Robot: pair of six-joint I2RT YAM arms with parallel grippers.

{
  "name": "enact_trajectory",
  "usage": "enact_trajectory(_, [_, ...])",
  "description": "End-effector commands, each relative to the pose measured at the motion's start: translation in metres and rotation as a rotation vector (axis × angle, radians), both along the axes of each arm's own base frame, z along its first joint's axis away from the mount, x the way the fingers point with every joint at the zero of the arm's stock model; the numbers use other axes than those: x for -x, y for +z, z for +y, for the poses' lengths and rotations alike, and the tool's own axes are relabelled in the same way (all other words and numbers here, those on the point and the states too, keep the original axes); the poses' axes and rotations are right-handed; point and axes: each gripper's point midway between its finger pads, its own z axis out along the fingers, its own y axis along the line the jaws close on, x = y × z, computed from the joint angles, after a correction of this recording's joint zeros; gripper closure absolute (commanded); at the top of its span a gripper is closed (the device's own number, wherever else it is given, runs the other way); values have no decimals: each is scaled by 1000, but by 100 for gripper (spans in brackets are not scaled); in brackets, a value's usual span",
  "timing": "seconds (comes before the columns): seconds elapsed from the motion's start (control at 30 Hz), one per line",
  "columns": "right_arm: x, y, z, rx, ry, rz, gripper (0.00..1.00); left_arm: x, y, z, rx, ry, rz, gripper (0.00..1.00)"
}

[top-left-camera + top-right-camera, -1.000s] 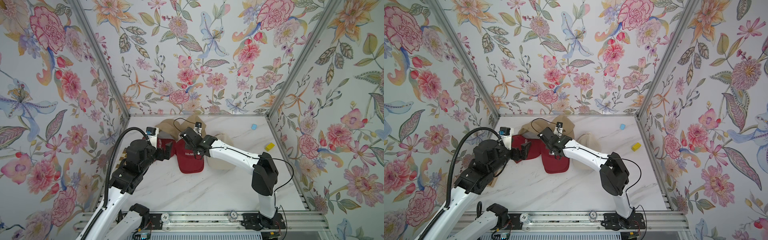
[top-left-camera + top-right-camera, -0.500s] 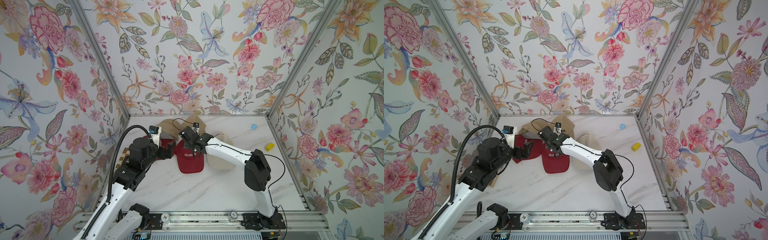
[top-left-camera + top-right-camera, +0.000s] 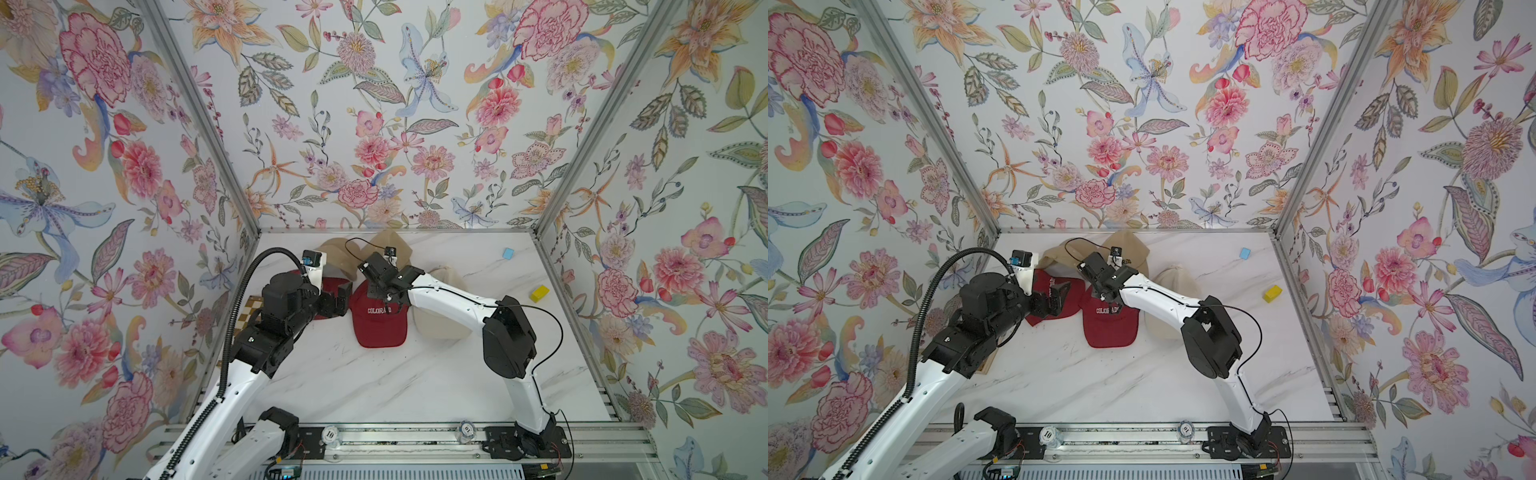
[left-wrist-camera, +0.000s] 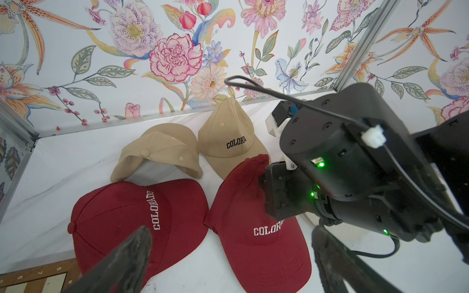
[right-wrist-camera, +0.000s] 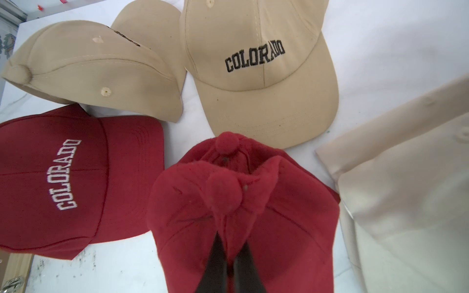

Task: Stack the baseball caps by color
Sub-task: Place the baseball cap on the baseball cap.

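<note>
Two dark red baseball caps lie side by side on the white table, one (image 4: 121, 218) at the left and one (image 3: 380, 320) in the middle. My right gripper (image 5: 231, 239) is shut on the bunched crown of the middle red cap (image 5: 241, 203). A second red top button (image 5: 227, 143) shows just beyond it, seemingly from another red cap underneath. My left gripper (image 4: 232, 236) stands open high above the two red caps, holding nothing. Two tan caps (image 4: 157, 152) (image 4: 228, 137) rest by the back wall. A cream cap (image 3: 436, 322) lies right of the red one, partly under my right arm.
A checkered wooden board (image 3: 249, 309) lies at the table's left edge under my left arm. A small blue block (image 3: 508, 253) and a yellow block (image 3: 539, 293) sit near the right wall. Flowered walls close in three sides.
My left arm has edged forward over the left red cap, jaws still open. The right gripper has stayed shut on the red crown and moved down a little.
</note>
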Motion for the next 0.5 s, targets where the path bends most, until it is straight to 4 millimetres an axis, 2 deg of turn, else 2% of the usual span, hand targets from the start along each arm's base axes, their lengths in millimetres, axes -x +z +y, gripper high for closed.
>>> enact_trajectory(0.0, [3, -19, -4, 42, 16, 46, 98, -2, -1, 1, -18, -10, -8, 0])
enact_trajectory(0.13, [4, -21, -3, 45, 23, 52, 88, -2, -1, 3, -24, -6, -5, 0])
enact_trajectory(0.47, [8, -11, -5, 52, 47, 36, 23, -5, 3, 8, -47, 10, -11, 0])
